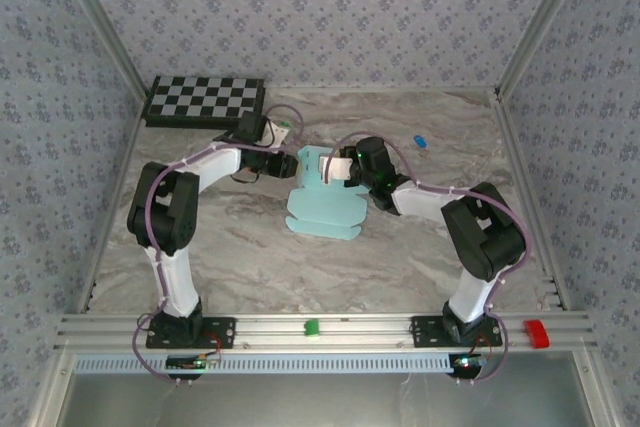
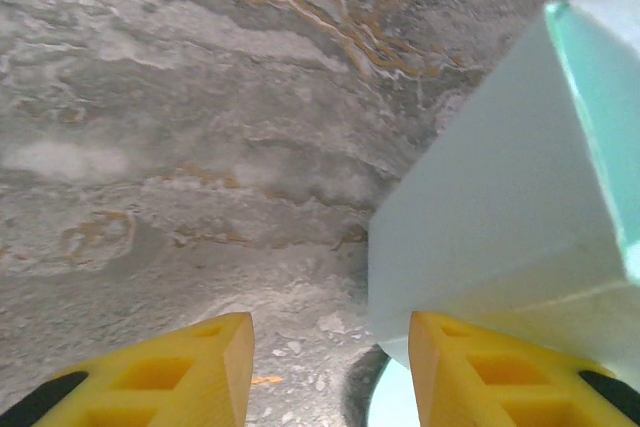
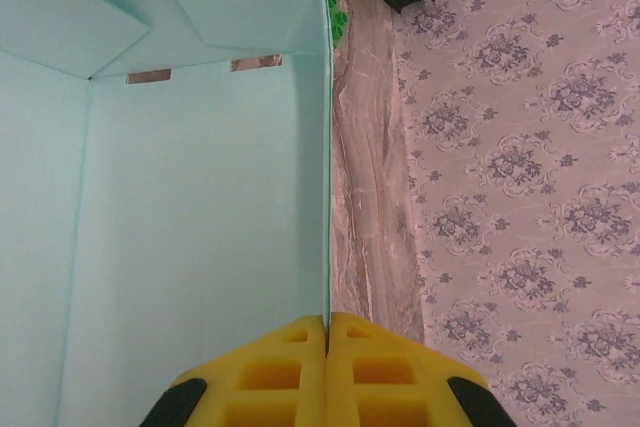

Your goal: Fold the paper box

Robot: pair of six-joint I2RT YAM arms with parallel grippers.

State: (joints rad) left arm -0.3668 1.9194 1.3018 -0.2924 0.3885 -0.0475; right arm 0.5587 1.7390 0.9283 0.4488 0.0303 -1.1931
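Grey marbled surface, floral wallpaper walls around it. The paper box sat mid-surface, half-formed, with walls up at its 12 o'clock end and flaps flat at 6 o'clock. The right tool, at the box's 1 o'clock, was pinched closed on the thin edge of an upright wall. The left tool, at the box's 10 o'clock, had its jaws apart over bare surface and gripped nothing; a box corner was just beside one finger. A checkerboard lay at the surface's 10 o'clock, well apart.
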